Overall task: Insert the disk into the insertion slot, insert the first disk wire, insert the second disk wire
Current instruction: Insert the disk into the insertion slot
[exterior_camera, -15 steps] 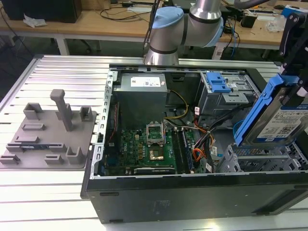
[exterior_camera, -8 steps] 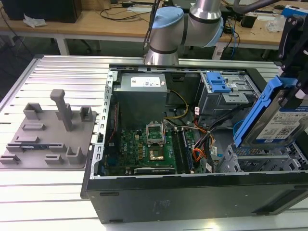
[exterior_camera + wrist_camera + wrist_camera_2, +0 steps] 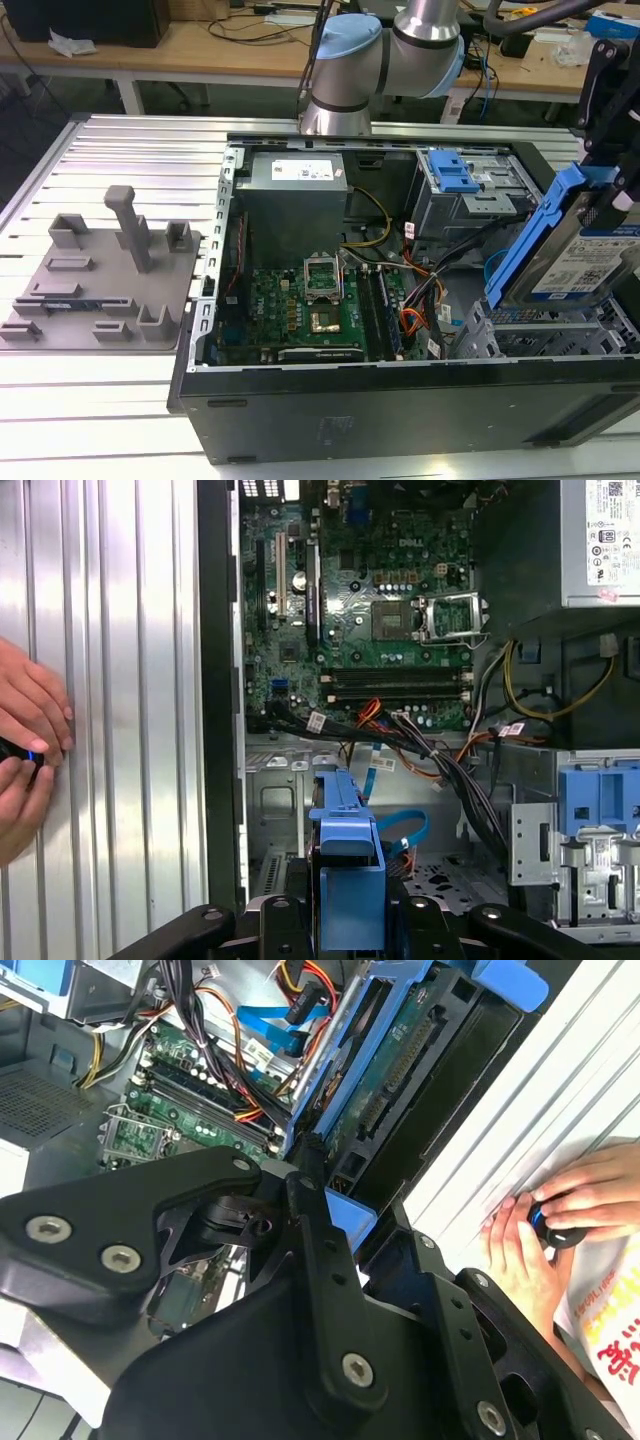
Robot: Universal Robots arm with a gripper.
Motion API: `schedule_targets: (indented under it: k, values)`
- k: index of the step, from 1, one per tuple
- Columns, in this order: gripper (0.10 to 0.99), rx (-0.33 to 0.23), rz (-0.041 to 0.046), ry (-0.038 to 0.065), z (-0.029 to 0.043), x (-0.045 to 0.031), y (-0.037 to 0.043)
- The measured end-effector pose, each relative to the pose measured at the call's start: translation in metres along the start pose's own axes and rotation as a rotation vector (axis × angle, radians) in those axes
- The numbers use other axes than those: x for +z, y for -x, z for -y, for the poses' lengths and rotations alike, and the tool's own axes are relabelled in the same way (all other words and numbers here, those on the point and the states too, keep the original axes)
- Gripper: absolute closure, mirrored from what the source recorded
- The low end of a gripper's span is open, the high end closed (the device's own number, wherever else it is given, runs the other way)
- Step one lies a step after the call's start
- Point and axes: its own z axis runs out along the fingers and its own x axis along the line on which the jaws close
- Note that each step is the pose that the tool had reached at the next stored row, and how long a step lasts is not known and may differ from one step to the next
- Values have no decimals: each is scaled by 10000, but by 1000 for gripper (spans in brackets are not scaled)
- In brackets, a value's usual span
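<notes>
— While the disk is off its seat, read me the stock, largest first.

— Item one: table, ribbed metal. On it a computer case, lid off, standing toward the near edge.
Item two: insertion slot, a grey perforated cage in the case's near corner on the exterior view's right.
Item three: disk, silver with a white label and blue carrier. It is held tilted over that cage, lower end at its mouth, not seated. Contact with the rim: cannot tell.

— And what carries it?

— Item four: hand, black, pinching the disk by the carrier's sides.
Item five: second disk wire, a light-blue loop inside the case just beside the cage.
Also first disk wire, orange-red strands among black leads near the board's edge. Neither is joined to the disk, as far as shows.

— Handling note for the step?

— My judgement: take out the tilt so the carrier meets the cage squarely. Go down slowly with a firm grip, and mind the blue loop does not get trapped beneath.
Item six: a person's fingers on the table beside the case, well apart from the hand.
</notes>
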Motion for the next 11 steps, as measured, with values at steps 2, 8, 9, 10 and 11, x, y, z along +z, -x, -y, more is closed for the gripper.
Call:
schedule_targets:
  k: [2, 8, 9, 10, 11]
  values:
    - [722, 0, 1, 0, 2, 10, -3]
    - [722, 0, -1, 2, 11, 47, -14]
    - [722, 0, 0, 2, 11, 53, -18]
    - [722, 0, 0, 2, 11, 58, -21]
    - [722, 0, 0, 2, 11, 65, -24]
